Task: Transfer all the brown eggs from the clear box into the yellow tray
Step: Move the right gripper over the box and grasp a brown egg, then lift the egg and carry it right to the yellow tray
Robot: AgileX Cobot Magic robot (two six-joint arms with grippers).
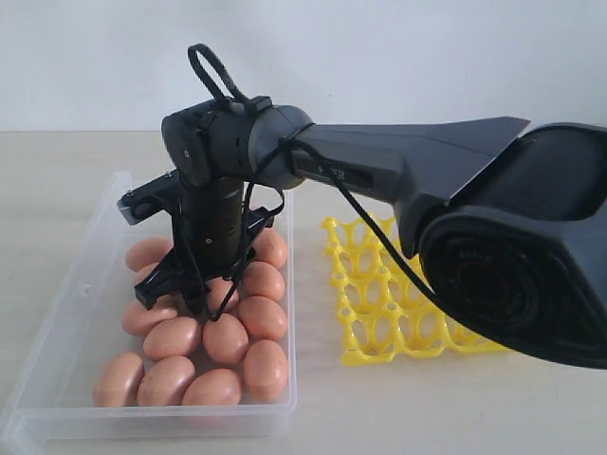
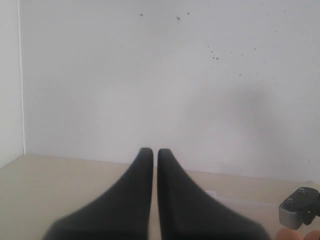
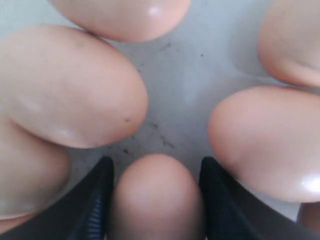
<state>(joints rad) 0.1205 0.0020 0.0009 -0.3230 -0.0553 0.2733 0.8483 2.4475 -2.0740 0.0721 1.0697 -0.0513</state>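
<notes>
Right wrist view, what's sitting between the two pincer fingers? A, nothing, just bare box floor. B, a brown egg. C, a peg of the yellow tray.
B: a brown egg fills the gap between the dark fingers of the right pincer, with the smudged floor of the clear box beyond it.

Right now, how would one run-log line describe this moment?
right pincer: closed on one smooth orange-brown egg in clear plastic box | left pincer: shut, empty | yellow lattice egg tray: no egg visible

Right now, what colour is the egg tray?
The tray is bright yellow; the exterior view shows it best.
</notes>
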